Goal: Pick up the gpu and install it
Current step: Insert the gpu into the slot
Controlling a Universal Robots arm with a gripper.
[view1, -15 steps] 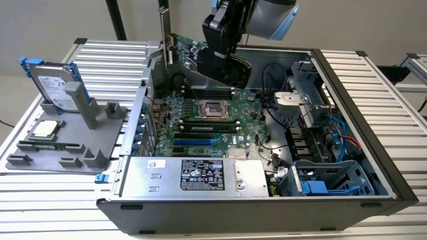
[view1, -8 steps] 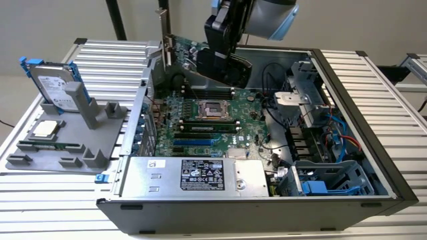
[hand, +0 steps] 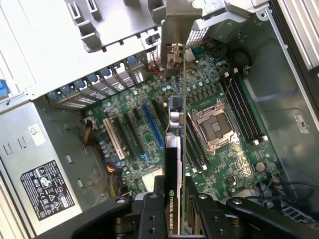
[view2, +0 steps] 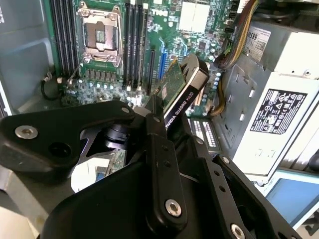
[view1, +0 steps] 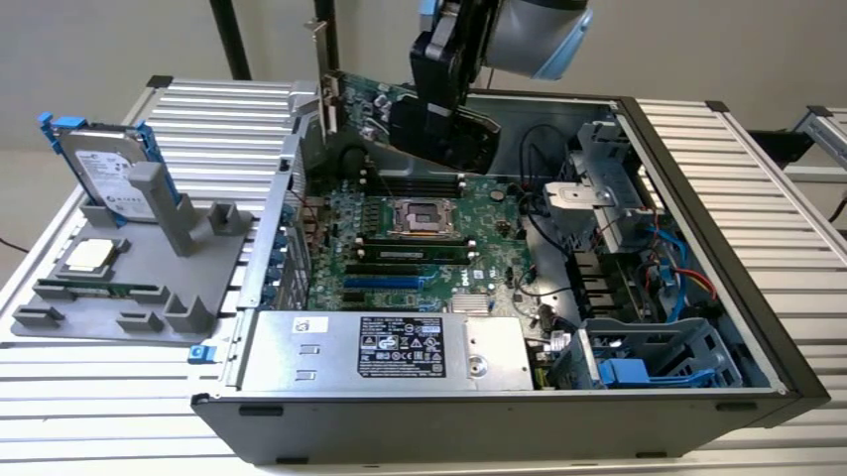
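My gripper (view1: 443,94) is shut on the gpu (view1: 397,114), a flat card with a green board face and a black side. It hangs on edge above the open computer case, its silver end bracket (view1: 321,94) toward the exterior view's left. In the first wrist view the gpu (hand: 173,144) shows edge-on between my fingers (hand: 149,211), over the motherboard (hand: 219,164) and between the blue slot (hand: 152,124) and the CPU socket (hand: 215,127). The second wrist view has the gripper (view2: 164,122) clamping the gpu (view2: 180,92) well clear of the board.
The case (view1: 715,238) lies open with the motherboard (view1: 397,253), a power supply (view1: 384,347) at the front and drive cages (view1: 649,357) with cables on the exterior view's right. A grey fixture (view1: 198,233) on the left carries a hard drive (view1: 113,169), a CPU (view1: 86,256) and a memory stick (view1: 79,290).
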